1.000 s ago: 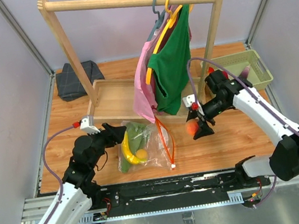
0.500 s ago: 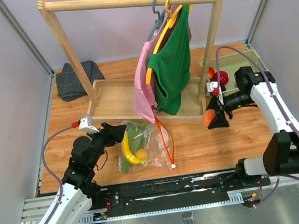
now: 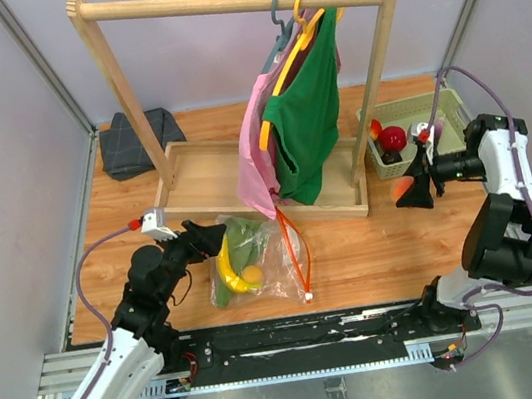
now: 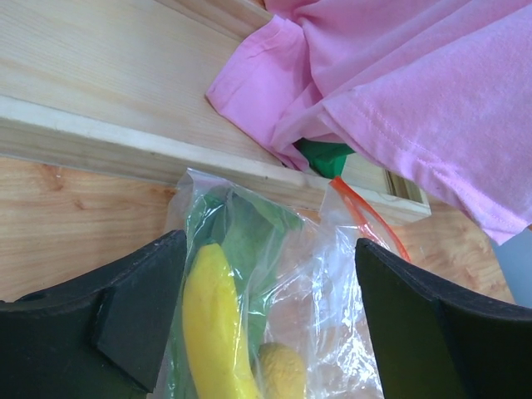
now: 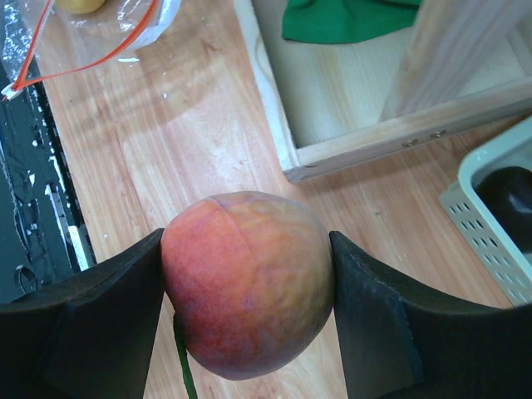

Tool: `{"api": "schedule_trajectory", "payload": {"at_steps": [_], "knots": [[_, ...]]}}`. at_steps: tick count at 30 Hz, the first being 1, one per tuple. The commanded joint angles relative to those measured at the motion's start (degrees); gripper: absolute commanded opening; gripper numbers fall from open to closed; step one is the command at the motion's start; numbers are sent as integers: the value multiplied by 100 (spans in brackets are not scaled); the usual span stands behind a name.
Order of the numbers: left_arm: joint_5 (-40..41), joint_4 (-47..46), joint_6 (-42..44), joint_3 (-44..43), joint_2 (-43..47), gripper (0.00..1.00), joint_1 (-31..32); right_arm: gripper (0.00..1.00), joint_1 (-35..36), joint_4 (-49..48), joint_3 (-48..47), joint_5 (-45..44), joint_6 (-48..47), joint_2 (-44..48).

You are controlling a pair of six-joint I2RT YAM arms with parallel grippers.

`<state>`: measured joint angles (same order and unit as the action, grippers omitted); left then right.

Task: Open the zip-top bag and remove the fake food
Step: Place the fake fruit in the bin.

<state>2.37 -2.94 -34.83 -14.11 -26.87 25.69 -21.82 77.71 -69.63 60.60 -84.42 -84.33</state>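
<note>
The zip-top bag (image 3: 267,258) lies on the table at front centre, its orange-red zip strip (image 3: 294,251) open and its white slider (image 3: 308,297) at the near end. Inside it are a yellow banana (image 3: 223,260), a small yellow fruit (image 3: 252,278) and green leafy pieces (image 3: 241,236). My left gripper (image 3: 204,240) is open at the bag's left edge. In the left wrist view its fingers straddle the bag (image 4: 332,332) and banana (image 4: 212,324). My right gripper (image 3: 409,190) is shut on a peach (image 5: 245,283), held above the table beside the green basket (image 3: 462,123).
A wooden clothes rack with a tray base (image 3: 202,179) stands mid-table, with a pink garment (image 3: 255,161) and a green garment (image 3: 309,122) hanging over the tray. A red round fruit (image 3: 393,137) lies in the basket. A dark folded cloth (image 3: 140,141) lies at back left.
My right gripper has carried the peach from mid-table to the right and back, up beside the green basket. The left arm and the bag have not moved.
</note>
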Motion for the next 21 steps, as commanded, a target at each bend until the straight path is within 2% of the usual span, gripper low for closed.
{"api": "schedule_trajectory", "payload": {"at_steps": [1, 5, 11, 21], "knots": [[101, -176, -6, 77, 83, 88, 6, 14, -310, 175, -303, 352, -81, -306], [114, -149, -13, 97, 94, 91, 7, 14, -400, -247, -411, 285, 400, -479], [157, -128, -17, 135, 136, 91, 6, 14, -410, -1503, -377, -52, 1777, -455], [234, -45, -15, 171, 230, 92, 6, 14, -406, -3314, -368, -549, 3547, -418]]}}
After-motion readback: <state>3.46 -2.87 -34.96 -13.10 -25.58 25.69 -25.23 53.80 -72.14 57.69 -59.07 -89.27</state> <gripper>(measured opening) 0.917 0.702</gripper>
